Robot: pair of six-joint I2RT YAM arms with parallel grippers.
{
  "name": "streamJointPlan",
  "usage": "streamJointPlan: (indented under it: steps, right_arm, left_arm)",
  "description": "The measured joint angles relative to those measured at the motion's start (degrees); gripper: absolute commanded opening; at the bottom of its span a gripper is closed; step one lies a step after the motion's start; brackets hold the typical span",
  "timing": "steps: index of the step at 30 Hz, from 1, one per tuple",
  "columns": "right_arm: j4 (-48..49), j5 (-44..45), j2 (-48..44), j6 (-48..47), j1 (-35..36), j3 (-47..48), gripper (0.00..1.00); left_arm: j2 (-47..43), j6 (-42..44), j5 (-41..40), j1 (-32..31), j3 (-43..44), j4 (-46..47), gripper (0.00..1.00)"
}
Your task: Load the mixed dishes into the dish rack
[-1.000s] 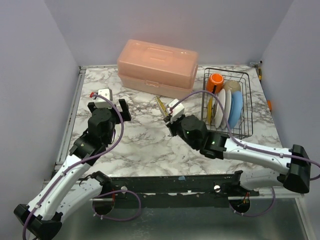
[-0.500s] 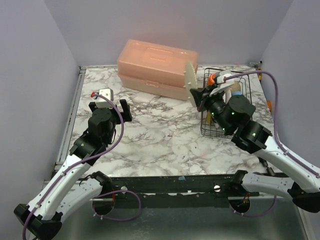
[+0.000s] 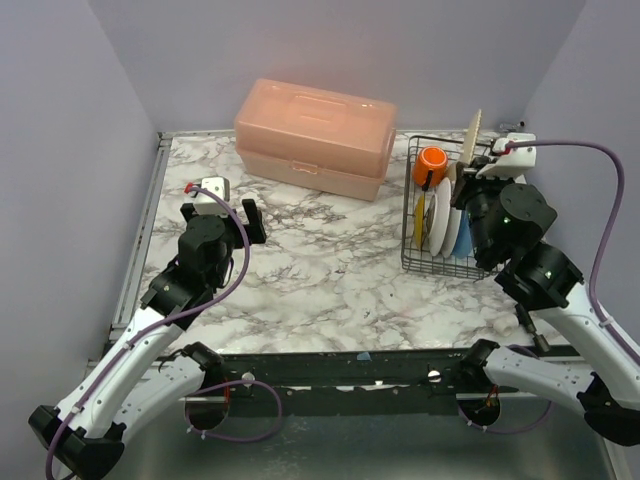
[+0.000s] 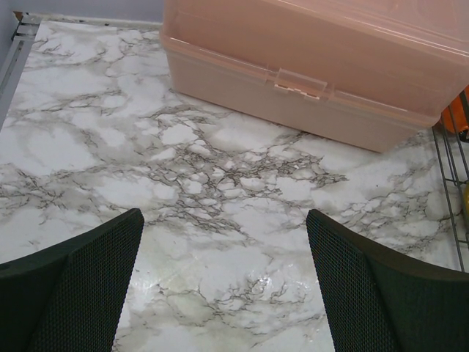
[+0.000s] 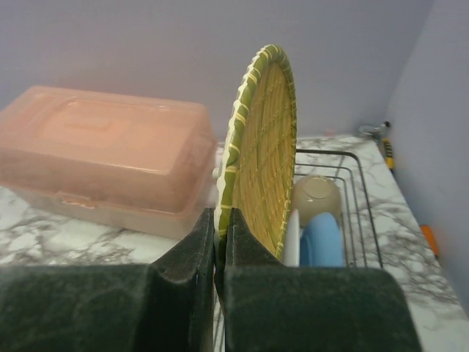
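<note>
Marble-patterned table [image 3: 300,290], closed in by pale lilac walls [image 3: 350,50]. Pink box [image 3: 315,137] is set at the far middle, lid shut.

Dish rack [image 3: 438,268] is placed at the far right, just right of the pink box and apart from it. Orange mug [image 3: 431,163] is seen in the rack's far left corner. Yellow plate [image 3: 421,215], white plate [image 3: 441,222] and blue plate [image 3: 463,230] are stood on edge side by side, in that order from left to right. Cream bowl [image 5: 316,196] is lodged behind the blue plate, toward the far end of the rack.

Right gripper [image 5: 220,220] is raised over the right side of the rack. Its fingers are clamped on the lower edge of a woven-pattern plate [image 5: 264,147], which is held upright, edge toward the camera above. Yellow-green rim is noted on it. This plate is lifted above the rack wires; contact with the rack cannot be made out.

Left gripper [image 4: 223,216] is held well above bare marble at the left, near the pink box's near side. Its fingers are spread wide apart, and nothing is gripped between them.
</note>
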Motion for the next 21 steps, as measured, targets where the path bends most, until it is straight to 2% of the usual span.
streamJointPlan:
  steps: [3,6,8,13,15,17,21]
  right_arm:
    - [-0.98,3.13,0.17,-0.46,-2.16,0.00,0.00]
    - [-3.02,1.40,2.29,0.59,-8.61,1.07,0.00]
    - [-4.72,-2.71,4.94,2.34,-16.39,3.15,0.00]
    - [-8.26,-23.87,12.39,8.59,-45.46,4.46,0.00]
    - [-10.32,-29.11,13.27,10.78,-52.89,3.82,0.00]
    - [-11.54,-32.68,13.09,12.22,-55.93,3.52,0.00]
    - [-11.63,-39.74,12.92,14.10,-56.46,3.54,0.00]
  left_arm:
    - [0.04,-0.15,0.39,0.00,0.00,-0.02,0.92]
    - [0.17,-0.37,0.76,0.00,0.00,-0.04,0.92]
    - [0.20,-0.46,0.87,-0.02,0.00,-0.07,0.92]
    - [0.15,-0.52,0.87,-0.66,0.00,-0.15,0.92]
    - [0.11,-0.52,0.87,-0.92,0.00,-0.20,0.92]
    - [-0.02,-0.52,0.87,-1.16,0.00,-0.22,0.92]
    - [-0.31,-0.52,0.98,-1.55,0.00,-0.24,0.92]
